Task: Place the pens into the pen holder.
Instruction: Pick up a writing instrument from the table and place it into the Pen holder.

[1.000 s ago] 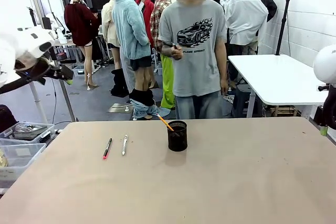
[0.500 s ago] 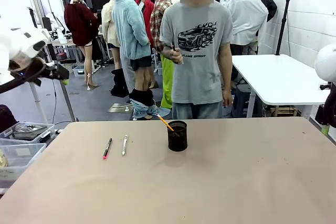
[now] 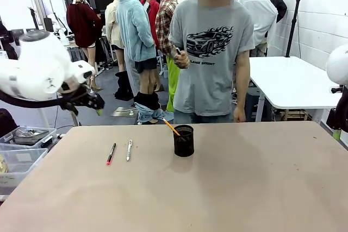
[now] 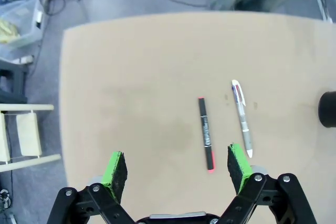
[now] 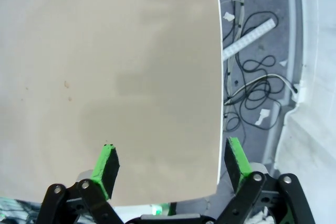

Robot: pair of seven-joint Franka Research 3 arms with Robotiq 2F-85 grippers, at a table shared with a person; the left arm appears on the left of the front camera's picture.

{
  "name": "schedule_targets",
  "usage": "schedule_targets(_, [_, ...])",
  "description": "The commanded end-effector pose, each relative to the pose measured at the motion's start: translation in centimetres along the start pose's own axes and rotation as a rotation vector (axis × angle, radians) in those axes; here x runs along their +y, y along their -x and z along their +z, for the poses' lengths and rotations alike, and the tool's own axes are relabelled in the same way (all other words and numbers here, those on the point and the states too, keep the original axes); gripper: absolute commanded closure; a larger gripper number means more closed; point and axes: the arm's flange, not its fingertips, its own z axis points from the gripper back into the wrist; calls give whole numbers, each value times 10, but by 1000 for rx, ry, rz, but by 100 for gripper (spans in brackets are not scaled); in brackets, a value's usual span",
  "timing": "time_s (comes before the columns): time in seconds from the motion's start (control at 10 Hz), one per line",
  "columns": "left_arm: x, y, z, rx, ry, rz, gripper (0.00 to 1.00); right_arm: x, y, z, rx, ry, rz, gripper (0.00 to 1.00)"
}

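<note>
Two pens lie on the table's left half: a black pen with a pink-red tip (image 3: 111, 154) (image 4: 206, 134) and, just right of it, a white-silver pen (image 3: 129, 150) (image 4: 242, 117). The black mesh pen holder (image 3: 184, 140) (image 4: 328, 109) stands upright mid-table, with the orange-yellow pencil (image 3: 171, 127) leaning out of it. High above the far-left table corner my left gripper (image 3: 93, 104) (image 4: 177, 167) hangs open and empty, and both loose pens lie below it. At the right table edge my right gripper (image 3: 337, 133) (image 5: 171, 161) is open, holding nothing.
A person in a grey T-shirt (image 3: 209, 52) stands at the far side behind the holder. Plastic bins (image 3: 22, 150) sit on the floor beside the left edge. In the right wrist view the table's edge (image 5: 217, 103) runs past cables on the floor. A white table (image 3: 288, 80) stands back right.
My left arm has swung in from the far left toward the table's left corner and its gripper now points down. The person has stepped slightly to the right. Pens and holder have not moved.
</note>
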Motion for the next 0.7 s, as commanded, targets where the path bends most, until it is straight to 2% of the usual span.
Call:
schedule_targets(0.0, [-13,-15,-22,65,40,-1,0,1,0,2,8,4,-14,0])
schedule_targets(0.1, [-19,-7,-38,85,100,-13,0,1,0,2,8,4,-14,0])
schedule_targets(0.2, [-16,4,-42,65,51,3,0,1,0,2,8,4,-14,0])
schedule_targets(0.4, [-23,-2,-38,72,47,-13,0,1,0,2,8,4,-14,0])
schedule_targets(0.5, [-27,2,-50,89,56,-12,0,1,0,2,8,4,-14,0])
schedule_targets(0.6, [-25,8,-50,122,127,-62,0,1,0,2,8,4,-14,0])
